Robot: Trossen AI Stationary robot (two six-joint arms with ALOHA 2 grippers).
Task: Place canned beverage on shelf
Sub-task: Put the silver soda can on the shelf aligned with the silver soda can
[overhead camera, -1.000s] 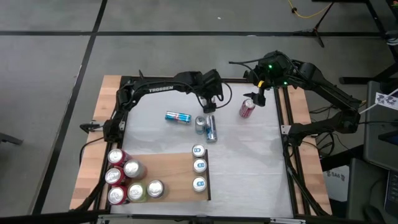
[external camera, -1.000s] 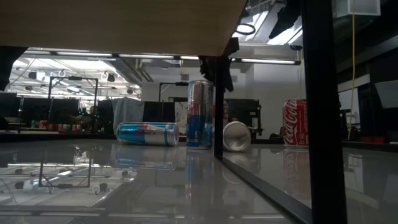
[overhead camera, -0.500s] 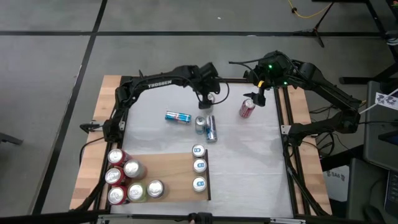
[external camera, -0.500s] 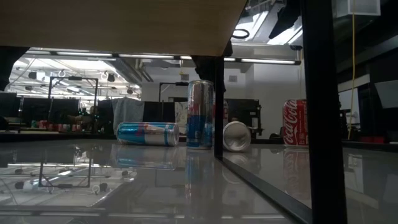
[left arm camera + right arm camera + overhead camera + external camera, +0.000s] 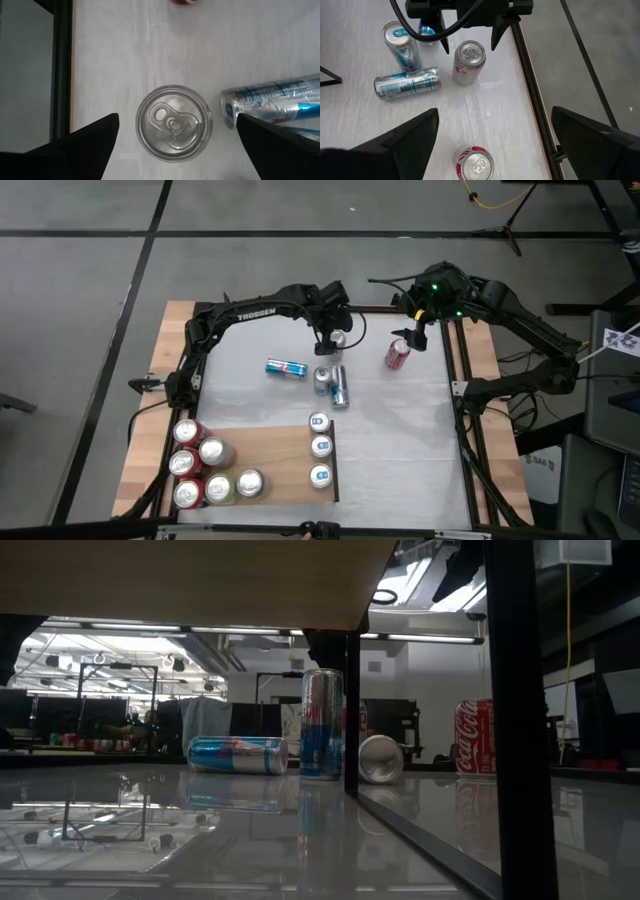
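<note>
Silver and upright, one can (image 5: 468,62) now stands directly beneath the left gripper (image 5: 177,120). A second ago that gripper hung in about the same place; it has since barely moved. Its fingers (image 5: 95,140) are spread wide to either side of the can's lid, apart from it and grasping nothing. The right gripper (image 5: 495,112) has not shifted: it hovers at the far right of the tabletop just beside a red can (image 5: 397,355), fingers released and empty.

Five cans are loose on the tabletop: the silver one, the red one, and three blue-and-silver ones. Of these three, one lies on its side (image 5: 286,368) to the left, one is upright (image 5: 322,380), and one lies (image 5: 340,387) just beside the upright one.

On the wooden shelf (image 5: 275,455), at the near left of the tabletop, three blue-topped cans (image 5: 321,446) stand in a row along its dark-edged right end. Six more cans (image 5: 211,451) cluster at its left end: three red, two silver, one green.
</note>
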